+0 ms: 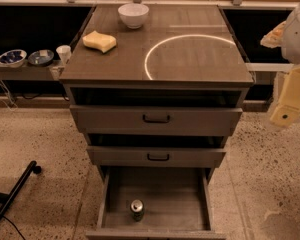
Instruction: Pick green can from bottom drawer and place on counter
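Note:
The green can (137,209) stands upright on the floor of the open bottom drawer (180,199), near its front and slightly left of centre, with its silver top showing. The counter (120,59) above carries a thin white circle outline (155,49) on its right half. My gripper (286,115) is at the right edge of the view, beside the cabinet well above the height of the counter. It hangs from the pale arm (297,31), far above and to the right of the can, and touches nothing.
A white bowl (133,15) and a yellow sponge (99,41) sit on the counter's back left. The two upper drawers (156,118) are pulled out slightly. A low shelf at left holds two dishes (12,57) and a cup (63,53). A black bar (12,196) lies on the speckled floor at left.

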Robot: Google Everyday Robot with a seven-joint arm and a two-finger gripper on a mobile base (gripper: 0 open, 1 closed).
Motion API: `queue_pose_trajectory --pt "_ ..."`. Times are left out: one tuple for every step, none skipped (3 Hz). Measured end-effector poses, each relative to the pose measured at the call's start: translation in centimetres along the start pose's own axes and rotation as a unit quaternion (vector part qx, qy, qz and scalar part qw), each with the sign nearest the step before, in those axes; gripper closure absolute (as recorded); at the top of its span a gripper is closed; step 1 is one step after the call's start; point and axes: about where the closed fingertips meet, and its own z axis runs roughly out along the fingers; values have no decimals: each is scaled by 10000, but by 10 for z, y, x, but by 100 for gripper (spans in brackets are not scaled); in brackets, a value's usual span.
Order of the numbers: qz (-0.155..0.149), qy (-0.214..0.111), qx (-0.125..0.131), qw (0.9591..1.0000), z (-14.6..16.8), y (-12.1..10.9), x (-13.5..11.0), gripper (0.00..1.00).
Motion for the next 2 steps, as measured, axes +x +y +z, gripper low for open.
queue_pose_trajectory --pt "0 -1 -1 10000 0 0 0 0" --pt "88 -437 -188 9988 35 6 -3 0"
